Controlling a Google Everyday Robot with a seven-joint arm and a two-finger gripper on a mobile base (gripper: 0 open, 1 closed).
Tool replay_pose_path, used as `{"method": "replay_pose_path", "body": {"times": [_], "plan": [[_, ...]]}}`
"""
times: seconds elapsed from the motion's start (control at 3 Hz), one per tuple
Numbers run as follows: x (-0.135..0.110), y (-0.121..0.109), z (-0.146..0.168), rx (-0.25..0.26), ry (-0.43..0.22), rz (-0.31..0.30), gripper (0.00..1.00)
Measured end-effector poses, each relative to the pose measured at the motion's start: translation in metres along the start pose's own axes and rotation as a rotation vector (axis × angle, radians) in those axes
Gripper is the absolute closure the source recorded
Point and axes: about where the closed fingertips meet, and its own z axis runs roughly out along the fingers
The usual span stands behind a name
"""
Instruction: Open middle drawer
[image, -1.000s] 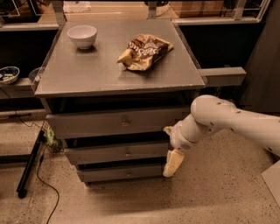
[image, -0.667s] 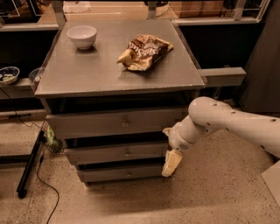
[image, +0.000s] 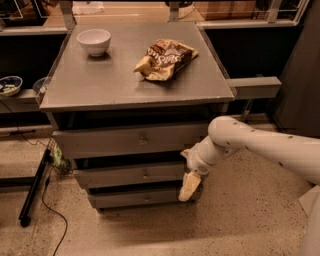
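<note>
The middle drawer (image: 131, 174) is the second of three grey fronts under the grey cabinet top, with a small round knob (image: 145, 174) at its centre. It looks closed, set back under the wider top drawer (image: 130, 140). The narrowest bottom drawer (image: 140, 198) sits below it. My gripper (image: 189, 186) hangs from the white arm at the right end of the drawers, pointing down, level with the gap between middle and bottom fronts and well right of the knob.
On the cabinet top (image: 100, 82) stand a white bowl (image: 94, 41) at back left and a crumpled snack bag (image: 165, 57). A black pole and cable (image: 32, 187) lie on the floor at left. A shelf with a small dish (image: 9, 85) is at far left.
The arm and gripper have shifted slightly left toward the drawer fronts. The drawers have not moved.
</note>
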Motion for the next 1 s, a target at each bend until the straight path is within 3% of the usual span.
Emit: {"method": "replay_pose_path", "body": {"times": [0.33,1.0], "plan": [[0.0,0.0,0.0,0.0,0.0,0.0,0.0],[0.004,-0.004,0.026,0.094,0.077,0.045,0.0]]}}
